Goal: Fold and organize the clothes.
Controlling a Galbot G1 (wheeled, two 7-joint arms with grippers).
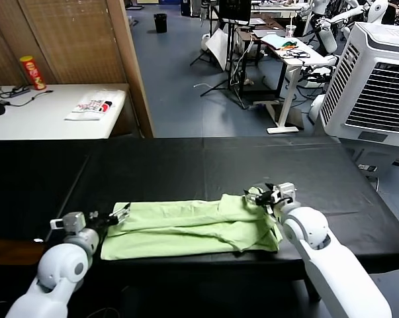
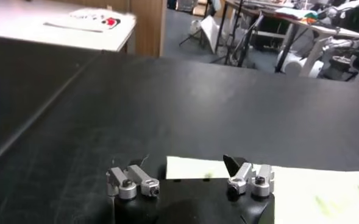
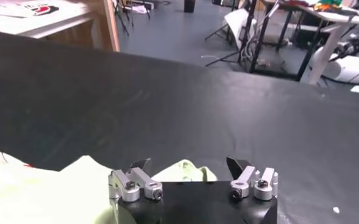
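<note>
Just 1 folded shirt (image 1: 186,226) lies between 2 open pincers, left pincer (image 1: 122,213) and right pincer (image 1: 260,194).

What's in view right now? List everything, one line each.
shirt: one, pale lime-green, folded into a long band at the table's near edge
black table cover: one, black, over the whole work table
white table: one, far left
chip can: one, red and yellow, upright on the white table
white cooler unit: one, far right
left end effector: open, at the shirt's left end
right end effector: open, at the shirt's right end
</note>
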